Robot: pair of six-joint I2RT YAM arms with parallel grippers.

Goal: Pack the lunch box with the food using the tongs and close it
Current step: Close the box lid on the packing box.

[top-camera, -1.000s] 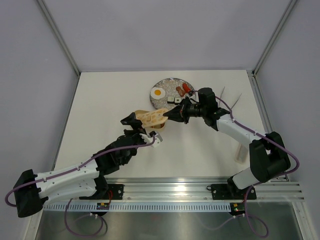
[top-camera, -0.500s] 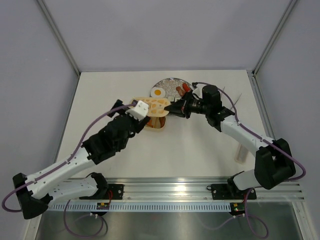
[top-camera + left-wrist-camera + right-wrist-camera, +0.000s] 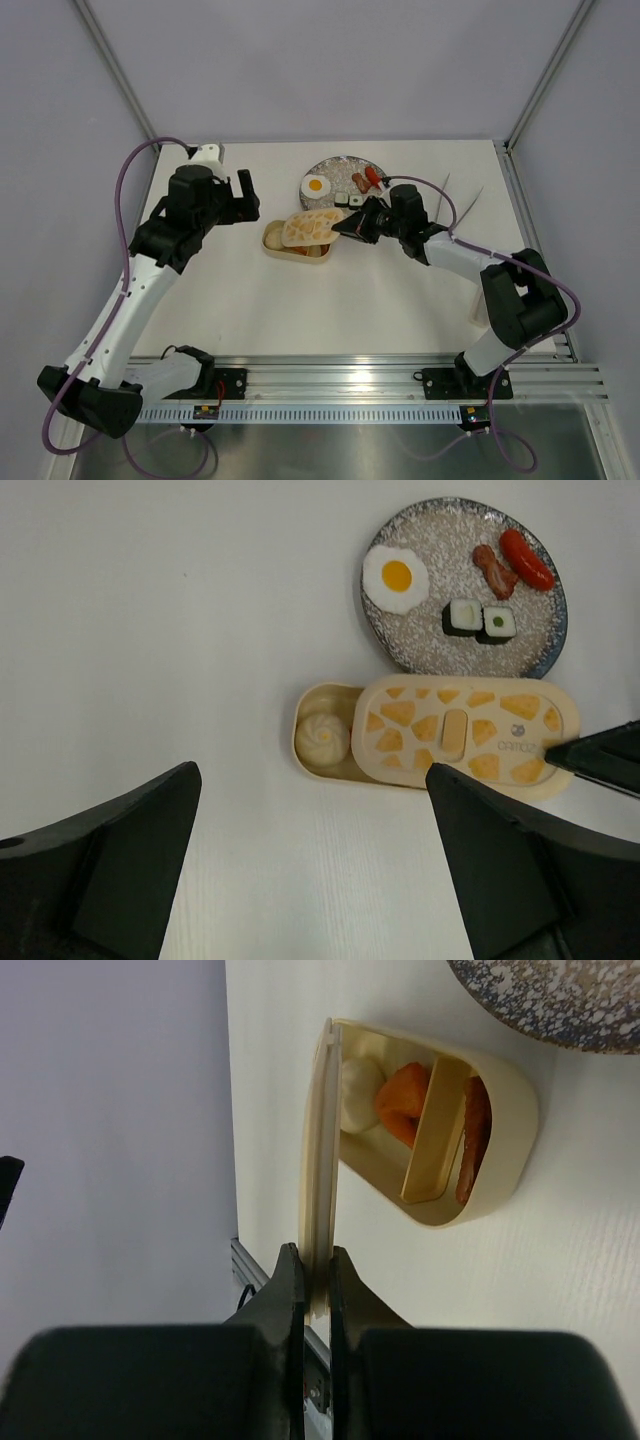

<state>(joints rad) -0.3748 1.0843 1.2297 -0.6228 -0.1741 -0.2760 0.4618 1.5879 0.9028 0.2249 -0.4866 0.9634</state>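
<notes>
Just in front of the speckled round plate (image 3: 420, 650), on its side nearer the arm bases, lies the lunch box tray (image 3: 318, 692). Its patterned lid (image 3: 465, 735) sits tilted over it and is shifted away from one end, leaving the beige bun (image 3: 322, 738) in that end uncovered. The right wrist view shows an orange carrot piece (image 3: 405, 1095) and a sausage (image 3: 476, 1140) inside, on either side of a divider.

The right gripper (image 3: 316, 1265) pinches one short end of the lid between narrowly set fingers. The lid's far end appears to meet the tray rim. The left gripper (image 3: 247, 198) hangs well to the left of the plate, fingers spread wide and holding nothing.

On the plate remain a fried egg (image 3: 396, 576), two sushi rolls (image 3: 481, 619) and reddish sausages (image 3: 510, 565), but packing looks finished, as the lid is being put on. The tongs (image 3: 471, 199) lie to the right of the plate, apart from it.

Handling: the lid is probably light, thin, stiff and smooth. Held by one end alone, it may pivot or slip between the fingers. The empty-weight tray is likely to slide on the table if pushed sideways. A sound hold would be the lid's short edge, as here, with any pressing done flat on its middle once it is squared to the rim.
</notes>
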